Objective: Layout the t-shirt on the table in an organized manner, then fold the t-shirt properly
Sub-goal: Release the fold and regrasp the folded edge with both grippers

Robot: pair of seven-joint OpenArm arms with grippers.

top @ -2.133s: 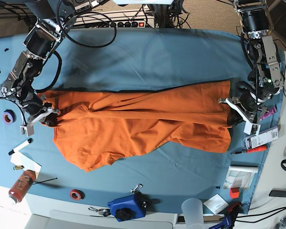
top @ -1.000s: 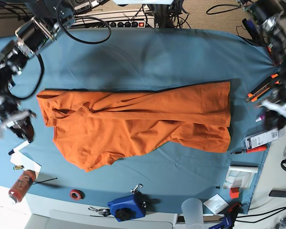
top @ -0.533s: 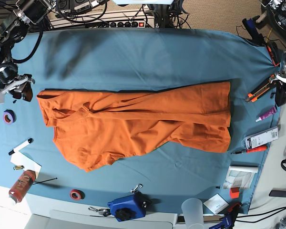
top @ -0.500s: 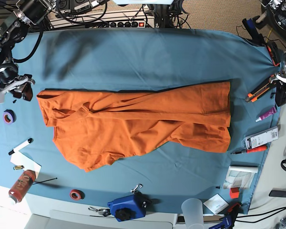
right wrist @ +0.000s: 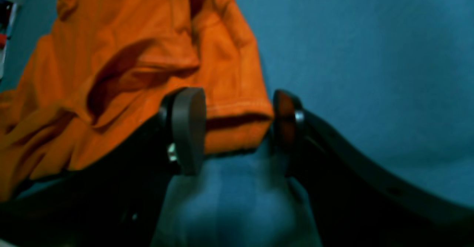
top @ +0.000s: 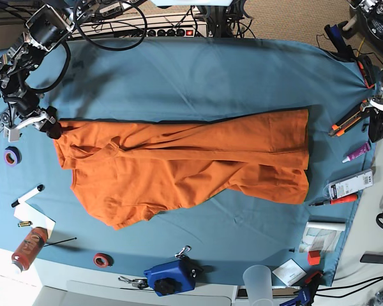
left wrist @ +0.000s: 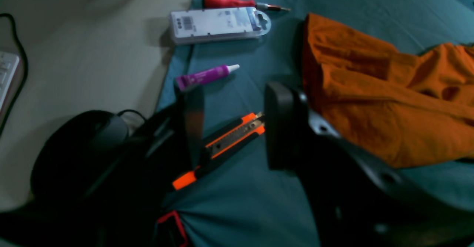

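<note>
Layout is half done: t-shirt [top: 179, 167] lies wrinkled mid-frame on table [top: 198, 76], unfolded, while both open grippers, right [right wrist: 237, 128] and left [left wrist: 231, 128], hold nothing.

Beige carpet floor [top: 287, 19] beyond far edge; power strip [top: 172, 29], black cables [top: 115, 48] there.

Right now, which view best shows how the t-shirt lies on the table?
The base view: the whole t-shirt shows, spread lengthwise and wrinkled. The left wrist view catches only one end; the right wrist view only a sleeve hem framed between the open right gripper.
</note>
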